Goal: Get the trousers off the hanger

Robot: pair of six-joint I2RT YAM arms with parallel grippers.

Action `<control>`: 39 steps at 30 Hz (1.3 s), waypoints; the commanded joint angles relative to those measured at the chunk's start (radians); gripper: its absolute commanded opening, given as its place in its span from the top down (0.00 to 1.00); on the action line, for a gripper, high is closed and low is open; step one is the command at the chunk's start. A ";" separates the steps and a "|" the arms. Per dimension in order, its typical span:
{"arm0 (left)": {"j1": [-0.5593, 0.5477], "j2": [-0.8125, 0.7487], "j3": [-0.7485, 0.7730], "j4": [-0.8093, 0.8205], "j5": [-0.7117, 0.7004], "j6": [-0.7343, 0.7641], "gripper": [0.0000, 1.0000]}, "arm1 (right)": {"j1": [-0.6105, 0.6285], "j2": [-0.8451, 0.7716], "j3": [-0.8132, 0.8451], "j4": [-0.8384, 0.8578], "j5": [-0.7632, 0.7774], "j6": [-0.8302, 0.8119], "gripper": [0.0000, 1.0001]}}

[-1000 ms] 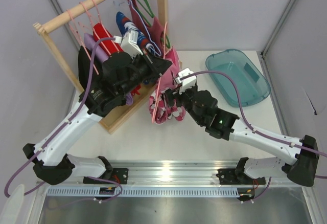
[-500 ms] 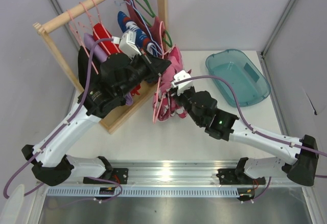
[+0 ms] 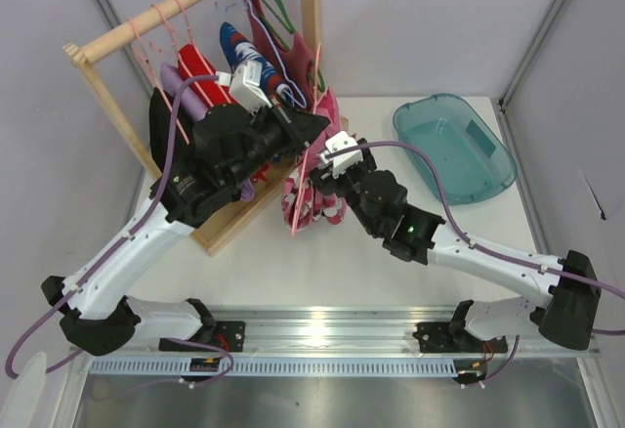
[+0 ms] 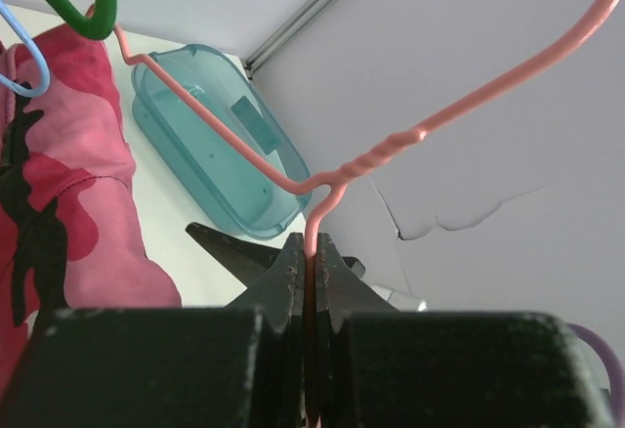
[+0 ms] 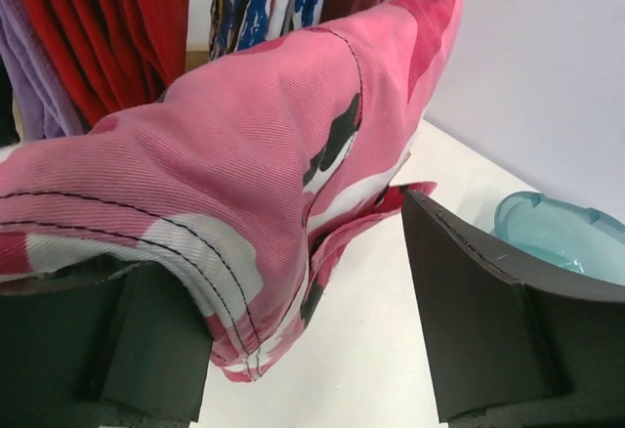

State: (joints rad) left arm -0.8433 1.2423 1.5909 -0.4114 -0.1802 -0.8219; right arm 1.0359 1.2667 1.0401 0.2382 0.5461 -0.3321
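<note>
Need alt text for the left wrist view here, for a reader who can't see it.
The left gripper, shut, pinches the wire of the thin pale-pink hanger, which rises from the fingers and curves off to the upper right. The pink patterned trousers hang at the left edge, with a teal tub behind them.

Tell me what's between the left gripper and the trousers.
Only the hanger: in the left wrist view the left gripper is shut on its pink wire neck, and one arm slants across to the trousers.
</note>
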 commanded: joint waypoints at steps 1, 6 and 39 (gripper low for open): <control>-0.019 -0.061 0.053 0.206 0.018 -0.014 1.00 | -0.031 0.016 0.006 0.093 0.011 0.033 0.25; -0.023 -0.055 0.064 0.218 0.010 -0.010 1.00 | -0.030 0.075 0.000 0.119 0.000 0.033 0.19; -0.019 -0.086 -0.196 0.235 -0.149 -0.071 1.00 | -0.030 -0.125 0.104 0.194 0.049 -0.146 1.00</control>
State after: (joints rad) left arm -0.8612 1.1816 1.4288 -0.2310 -0.2722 -0.8761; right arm 1.0039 1.1816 1.0252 0.3046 0.5850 -0.4377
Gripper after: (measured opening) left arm 0.033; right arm 0.148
